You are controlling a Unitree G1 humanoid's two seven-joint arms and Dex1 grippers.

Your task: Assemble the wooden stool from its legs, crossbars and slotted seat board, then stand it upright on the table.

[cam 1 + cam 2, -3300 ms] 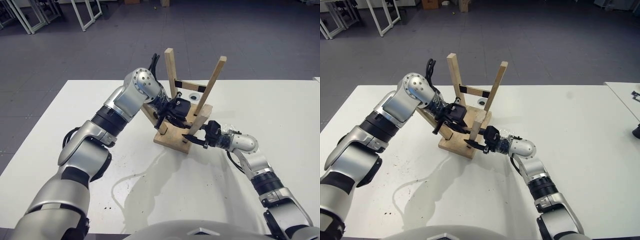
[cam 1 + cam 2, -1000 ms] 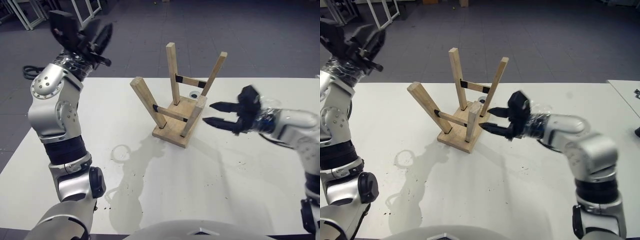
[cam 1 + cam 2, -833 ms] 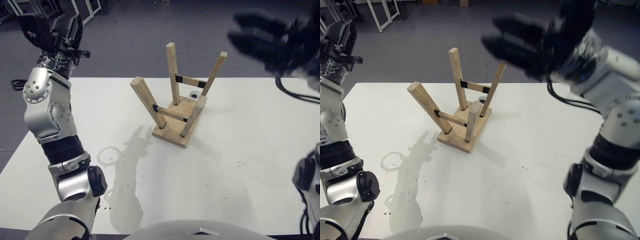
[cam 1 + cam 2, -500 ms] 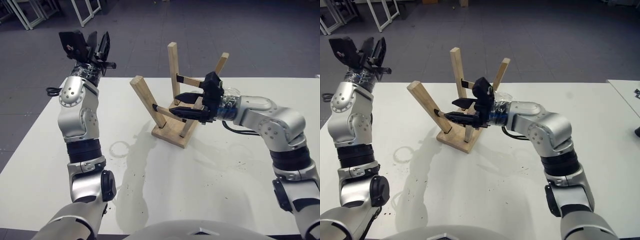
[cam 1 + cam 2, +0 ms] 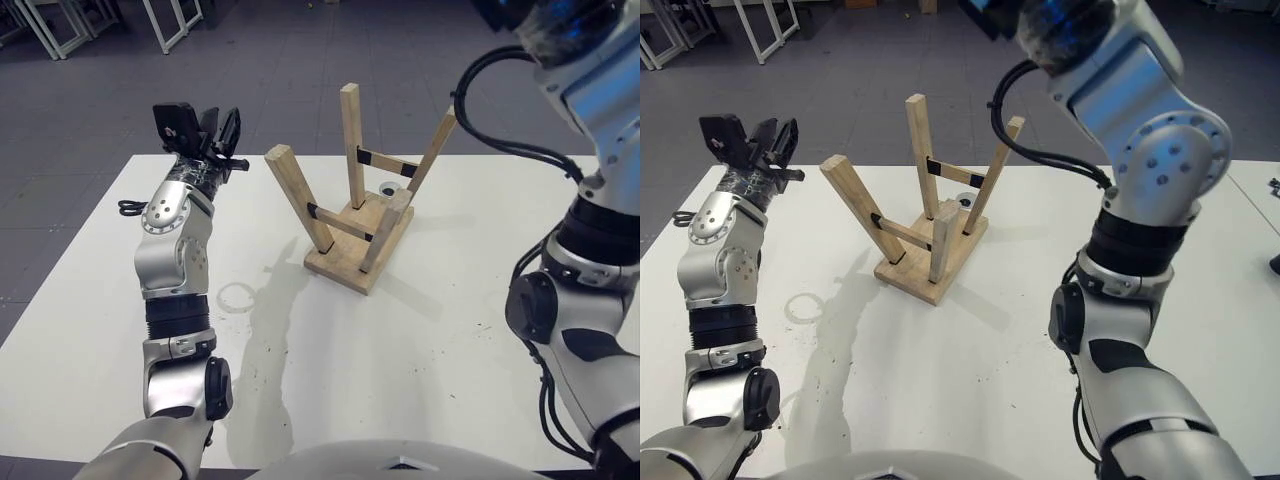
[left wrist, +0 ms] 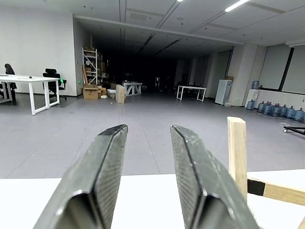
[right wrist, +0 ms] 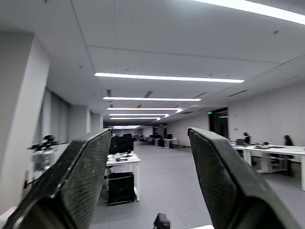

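The wooden stool (image 5: 357, 215) rests upside down on the white table (image 5: 450, 330), its seat board (image 5: 340, 268) flat on the surface. Its legs point up, joined by crossbars (image 5: 345, 225) with dark ends. One leg (image 5: 298, 200) leans out toward the left. My left gripper (image 5: 218, 135) is held in the air over the table's far left edge, well apart from the stool, open and holding nothing. Past its fingers (image 6: 193, 176) one stool leg (image 6: 237, 157) stands in the left wrist view. My right gripper (image 7: 147, 181) is raised high above the table, open and holding nothing.
A small round dark-centred object (image 5: 388, 189) sits on the table just behind the stool. A faint ring mark (image 5: 237, 297) and dark specks lie on the table's left half. Metal frames (image 5: 170, 25) stand on the floor beyond.
My right arm has swung up and away from the stool, out past the top of the head views. My left gripper has risen and moved away from the stool. The stool stays put.
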